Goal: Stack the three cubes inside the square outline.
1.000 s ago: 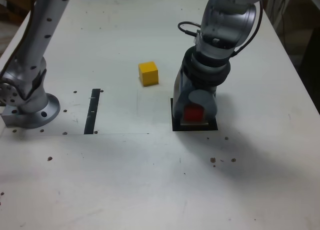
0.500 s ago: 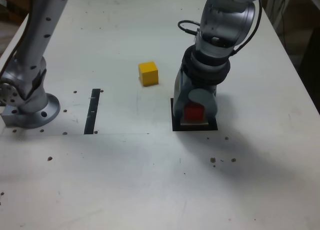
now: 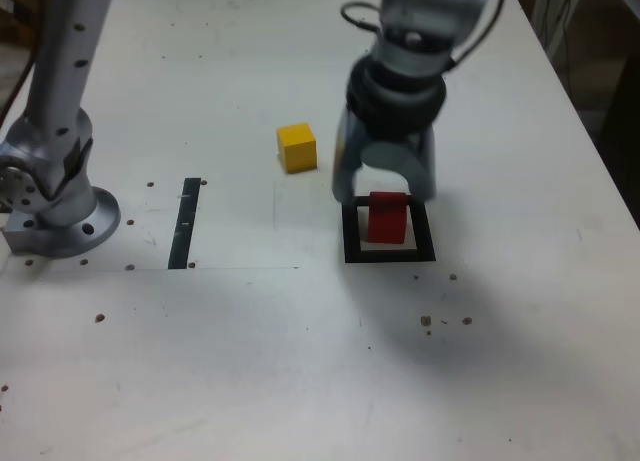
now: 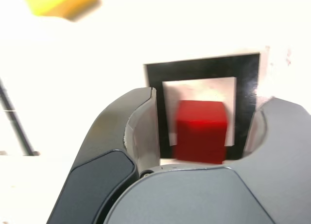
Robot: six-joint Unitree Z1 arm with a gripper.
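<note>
cube in the outline (image 3: 388,217): sits inside the square outline (image 3: 350,243), on its inner patch, toward the front of it in the exterior view.
gripper (image 3: 384,183): above and just behind that cube, its jaws to either side of it and apart from it.
loose cube (image 3: 297,147): on the table (image 3: 300,361), to the exterior view's left of the outline and farther back, well apart from it.
tape strip (image 3: 185,222): flat on the table, well to the exterior view's left of the outline.
arm base (image 3: 50,196): at the exterior view's left edge, left of the tape strip.
</note>
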